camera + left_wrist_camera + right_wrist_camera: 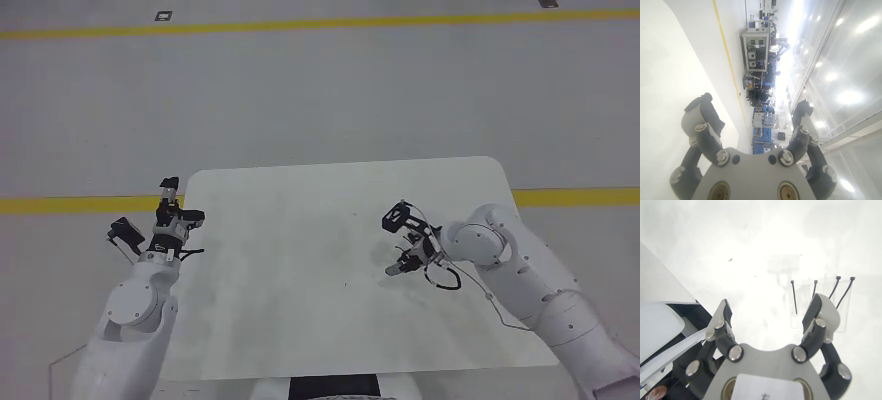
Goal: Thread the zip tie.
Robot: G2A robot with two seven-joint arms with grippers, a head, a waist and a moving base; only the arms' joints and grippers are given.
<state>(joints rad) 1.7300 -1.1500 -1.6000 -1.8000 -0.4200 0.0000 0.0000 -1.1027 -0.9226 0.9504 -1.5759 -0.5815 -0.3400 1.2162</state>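
Observation:
Several black zip ties [794,296] stand upright in a clear holder [845,321] on the white surface, just past my right gripper [770,306]. That gripper is open with nothing between its ribbed pads [813,308], and one pad overlaps the holder's near side. In the top view the right gripper [397,242] hovers over the right half of the white table [300,300]. My left gripper [753,108] is open and empty, turned sideways toward the room. From above, the left gripper [178,203] sits at the table's left edge.
The table's rounded edge [696,56] runs beside the left gripper. A yellow floor line [60,204] passes behind the table. Racks and machines [755,53] stand far off in the room. A loose cable [445,280] hangs by the right wrist.

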